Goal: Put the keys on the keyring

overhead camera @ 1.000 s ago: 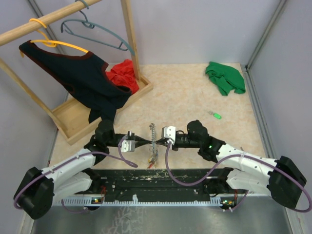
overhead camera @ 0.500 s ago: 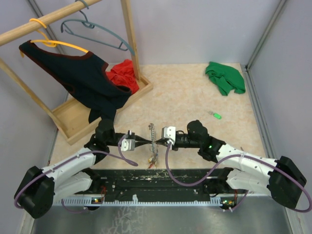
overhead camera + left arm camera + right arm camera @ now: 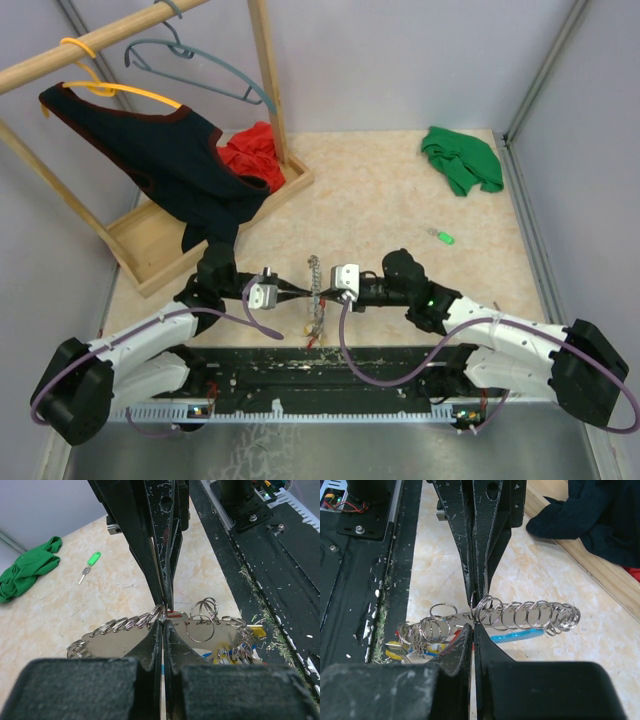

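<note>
**Both claws pinched on keyring, green key loose**

Top: left gripper (image 3: 298,293) and right gripper (image 3: 326,290) meet tip to tip, both jaws narrow and clamped on the keyring (image 3: 313,268) between them. Green key (image 3: 443,237) lies on the table (image 3: 380,200) at 2 o'clock from the keyring, well apart. Green cloth (image 3: 462,158) is further out at 1 o'clock.

Left wrist: own tips pinch the ring row; green key at 10 o'clock.

Right wrist: own tips grip the coils; tag cluster (image 3: 402,650) at 8 o'clock, light-blue segment (image 3: 517,635) under the coils.

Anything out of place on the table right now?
The green-headed key lies alone, well away from the keyring, which the left gripper and right gripper both pinch shut; neither is free to fetch it.
</note>
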`<state>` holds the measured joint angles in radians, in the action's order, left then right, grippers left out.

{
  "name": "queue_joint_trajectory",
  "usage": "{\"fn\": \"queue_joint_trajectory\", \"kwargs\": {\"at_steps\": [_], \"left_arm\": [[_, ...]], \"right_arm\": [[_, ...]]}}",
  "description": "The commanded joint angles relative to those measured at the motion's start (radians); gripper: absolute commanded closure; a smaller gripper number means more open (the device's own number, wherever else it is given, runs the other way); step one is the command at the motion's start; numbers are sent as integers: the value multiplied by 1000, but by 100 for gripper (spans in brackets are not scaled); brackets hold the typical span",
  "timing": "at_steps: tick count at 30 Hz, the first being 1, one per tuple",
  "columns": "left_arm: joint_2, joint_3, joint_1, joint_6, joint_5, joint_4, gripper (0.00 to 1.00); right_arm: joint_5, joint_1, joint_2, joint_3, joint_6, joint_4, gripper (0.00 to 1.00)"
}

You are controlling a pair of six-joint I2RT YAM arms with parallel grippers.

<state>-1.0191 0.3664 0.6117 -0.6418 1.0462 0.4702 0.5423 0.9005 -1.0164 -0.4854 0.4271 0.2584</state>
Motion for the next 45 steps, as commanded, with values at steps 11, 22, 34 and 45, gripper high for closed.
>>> {"fn": "queue_joint_trajectory", "kwargs": {"at_steps": [11,22,34,45], "left_arm": [[-14,41,31,17,23,38,100],[-15,64,55,-47,-66,-58,100],[-20,129,57,-67,-140,-209,100],[-53,123,64,130,-117,-98,100]], "right_arm": [[33,32,13,-7,6,152,100],[56,35,25,-15,-38,200,100],[-13,34,73,-16,13,122,100],[19,34,44,-81,7,22,100]]}}
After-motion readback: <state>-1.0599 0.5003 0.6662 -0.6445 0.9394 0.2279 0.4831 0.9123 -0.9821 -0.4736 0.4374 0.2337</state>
